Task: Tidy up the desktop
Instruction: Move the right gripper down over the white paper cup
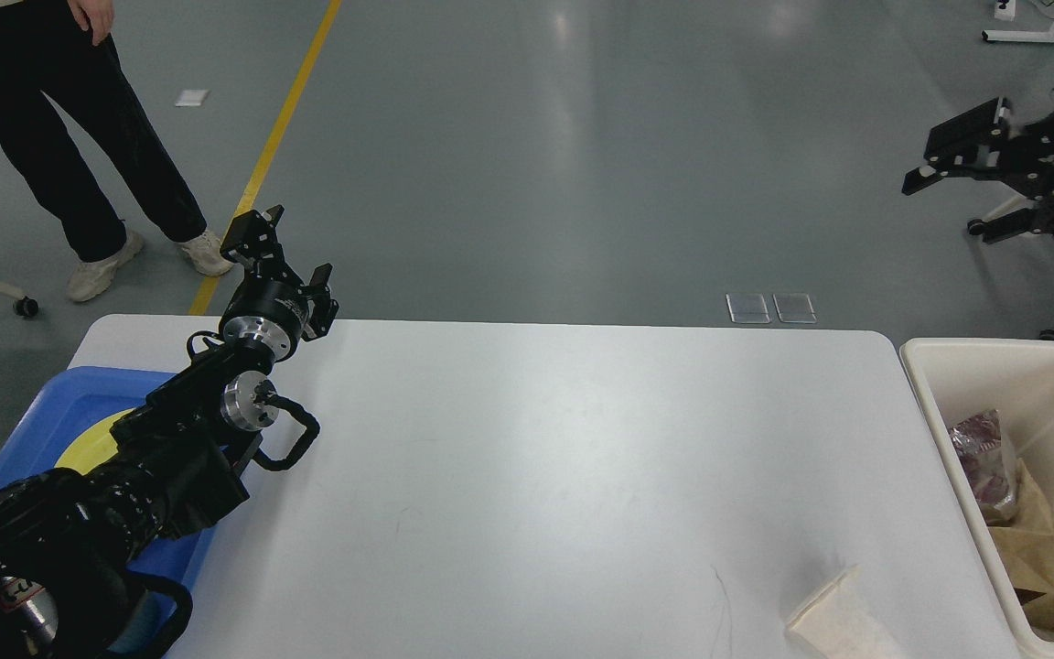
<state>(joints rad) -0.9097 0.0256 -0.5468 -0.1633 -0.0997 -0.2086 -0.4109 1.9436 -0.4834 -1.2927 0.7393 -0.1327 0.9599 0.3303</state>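
The large white rounded-corner tabletop (527,476) fills the middle and lower part of the frame and is pretty much bare, apart from a crumpled cream paper bag (843,621) lying flat at the lower right edge. The left gripper (282,254) is raised at the upper left, just past the table's far edge, with fingers spread and nothing held. The right gripper (957,151) is seen at the upper right, well off the table, also spread and empty. A blue plastic tray (51,412) with something yellow in it is partly hidden under the left arm, and a cream rectangular bin (948,384) holding wrappers and brown paper sits at the right. Likely trouble: the bag gets squashed or nudged off the near edge if it's grabbed carelessly, since it's so close to the rim.
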